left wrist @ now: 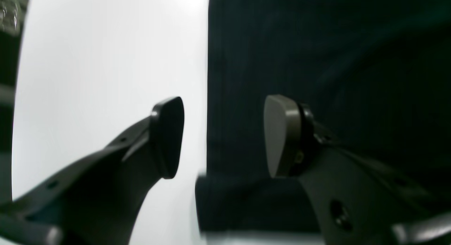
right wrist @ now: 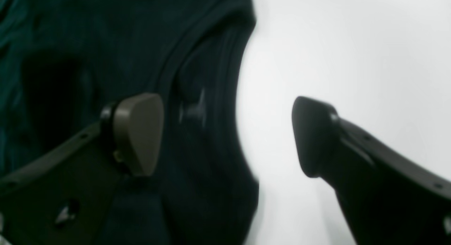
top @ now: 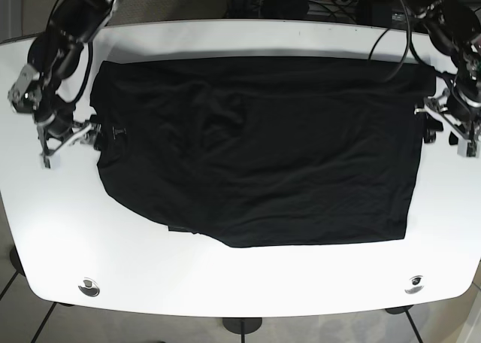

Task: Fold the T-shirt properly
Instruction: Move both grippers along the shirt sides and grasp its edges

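— Where the base view looks straight down, what do you have under the arms?

— You have a white table (top: 248, 283) with rounded corners filling most of the frame, two round metal fittings near its bottom edge, tiled floor at the lower corners and a tangle of cables along the top edge. The T-shirt (top: 263, 155) is black and lies spread flat across the middle of the frame, wrinkled near the centre, its collar end at the left and its straight hem at the right. The right gripper (top: 69, 141) sits at the left edge of the cloth by the collar; the left gripper (top: 449, 136) sits at the hem on the right.

— And the left wrist view?

— Your left gripper (left wrist: 223, 136) is partly open, holding nothing. One pad is over the bare white table (left wrist: 105, 79) on the left, the other over the dark T-shirt (left wrist: 334, 62) on the right, whose straight edge runs down the middle.

— The right wrist view?

— Blurred, but you can see the right gripper (right wrist: 227, 136) released too, fingers apart. The T-shirt (right wrist: 88, 44) fills the left side, its ribbed collar band curving between the pads; white table (right wrist: 352, 62) fills the right.
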